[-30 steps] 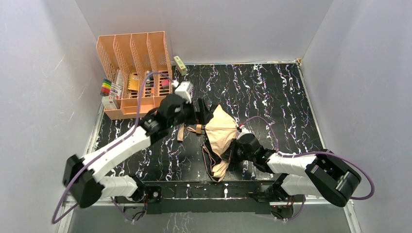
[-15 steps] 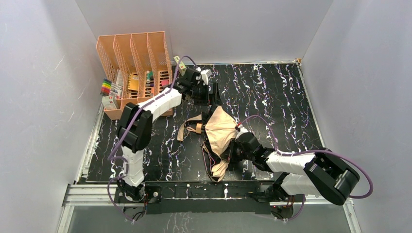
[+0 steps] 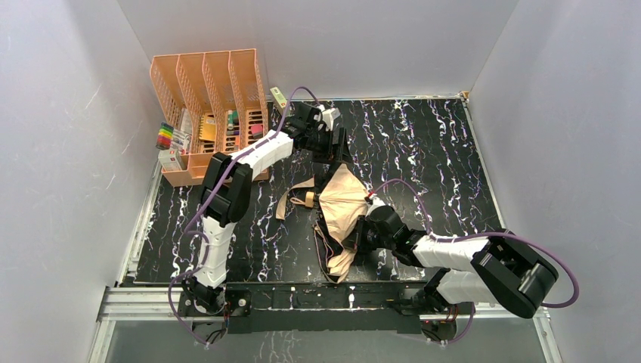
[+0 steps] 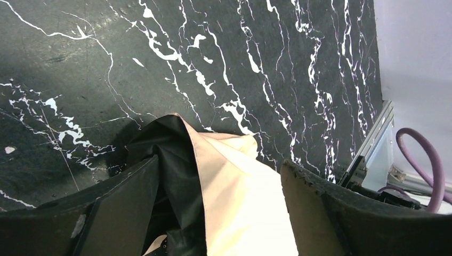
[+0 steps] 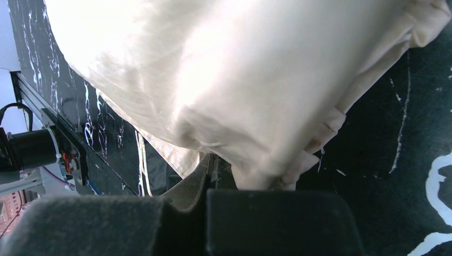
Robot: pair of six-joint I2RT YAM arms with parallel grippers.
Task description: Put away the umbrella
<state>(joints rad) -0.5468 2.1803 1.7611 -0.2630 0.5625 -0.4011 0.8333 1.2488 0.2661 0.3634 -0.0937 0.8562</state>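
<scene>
The umbrella lies half-folded in the middle of the black marbled table, with pale peach fabric, a dark lining and its strap trailing to the left. My left gripper is open, just beyond the umbrella's far end. In the left wrist view the gripper has its fingers spread wide, with the peach fabric between them and untouched. My right gripper is at the umbrella's right side. In the right wrist view the gripper is shut on the umbrella, on a thin edge under the fabric.
A peach-orange slotted desk organizer stands at the far left, with a marker box beside it. A small green box lies near its right end. Grey walls enclose the table; a metal rail runs along the near edge.
My left arm has stretched out, carrying its gripper from the umbrella's left side to its far end. The right gripper and the umbrella have hardly moved.
</scene>
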